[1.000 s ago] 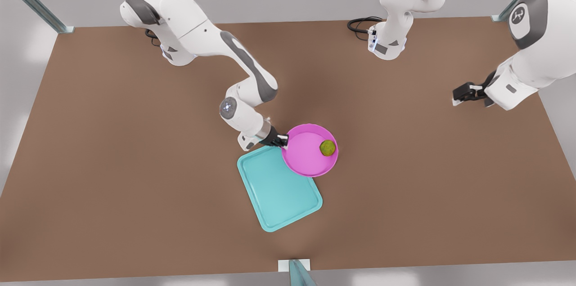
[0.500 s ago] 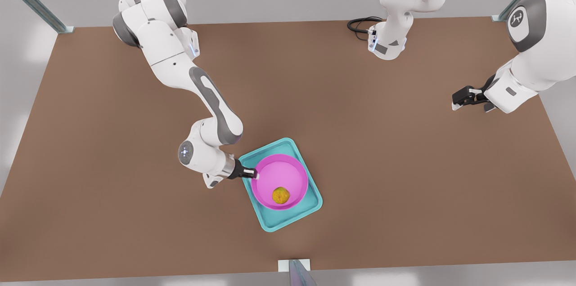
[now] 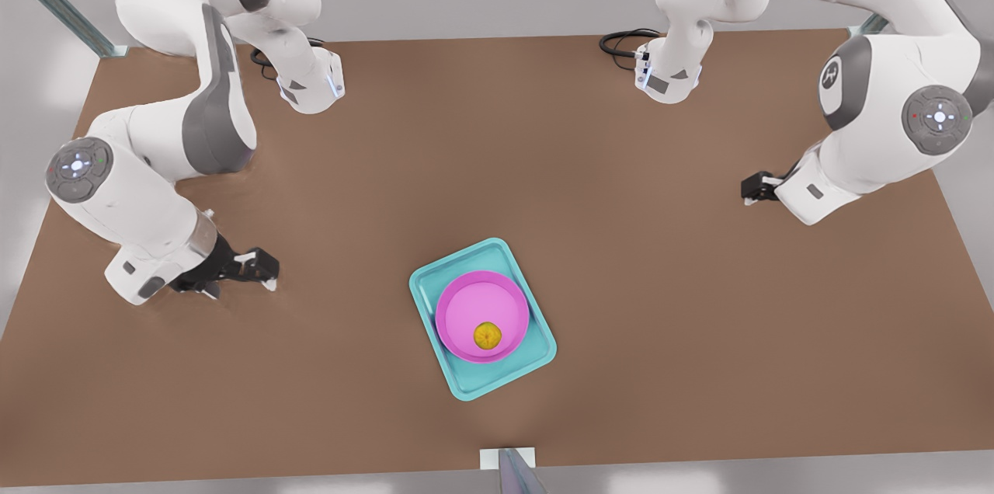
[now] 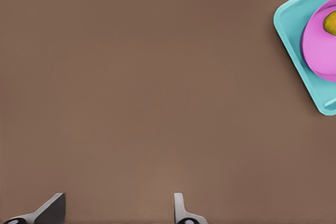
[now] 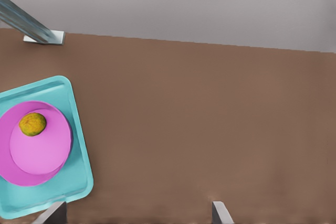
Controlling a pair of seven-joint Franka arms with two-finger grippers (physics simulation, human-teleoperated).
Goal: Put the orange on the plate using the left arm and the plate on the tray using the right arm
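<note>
The orange (image 3: 488,335) lies inside the magenta plate (image 3: 460,306), a little off its centre. The plate rests flat within the teal tray (image 3: 474,384) near the table's front middle. My right gripper (image 3: 262,270) hovers open and empty over bare table, well off toward the front view's left of the tray. My left gripper (image 3: 752,191) waits open and empty far toward the front view's right. The right wrist view has the orange (image 5: 32,124), plate (image 5: 44,158) and tray (image 5: 80,178) beyond the right gripper (image 5: 136,214). In the left wrist view, the tray (image 4: 293,29), plate (image 4: 319,51) and orange (image 4: 331,23) lie well away from the left gripper (image 4: 116,211).
The brown table (image 3: 621,261) stretches wide on both sides of the tray. A black cable (image 3: 621,40) coils by the arm base (image 3: 669,74) at the back. A metal post (image 3: 512,471) stands at the front edge, with others at the back corners.
The right gripper carried the plate with the orange onto the tray, let go and drew back far to the front view's left. The left arm shifted slightly.
</note>
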